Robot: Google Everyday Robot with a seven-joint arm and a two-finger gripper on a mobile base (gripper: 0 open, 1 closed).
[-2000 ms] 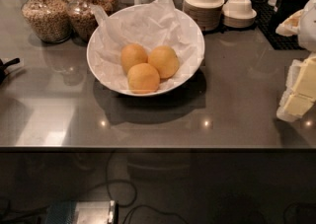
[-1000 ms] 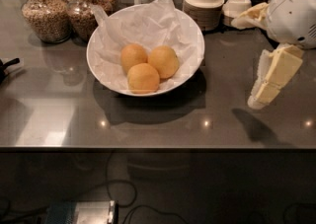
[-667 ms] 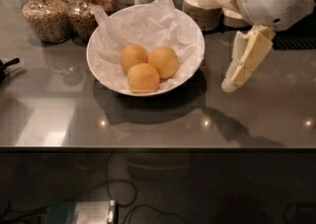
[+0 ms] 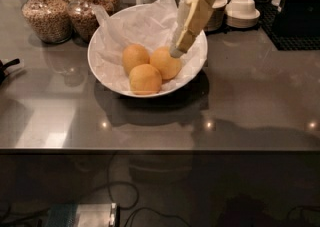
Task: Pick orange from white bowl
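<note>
Oranges number three, all nested touching one another on crumpled paper in the one white bowl (image 4: 97,71), which stands near the middle of the grey surface (image 4: 250,101). The gripper (image 4: 176,51) hangs tilted over the bowl's right side, its tip just at the upper right edge of the right-hand orange (image 4: 165,63); whether it touches the fruit I cannot tell, but it is open.

That right-hand orange looks the natural pick. To take it well, the gripper should probably centre over the fruit's widest part and come down straight, closing across the middle so the smooth skin does not squirt out. The neighbours, one to the left (image 4: 135,58) and one in front (image 4: 145,79), sit tight against it, so a slow lift would help avoid dragging them or the paper.

Behind the bowl stand two grain jars (image 4: 46,13) in plain view and two stacks of small bowls (image 4: 242,12).
</note>
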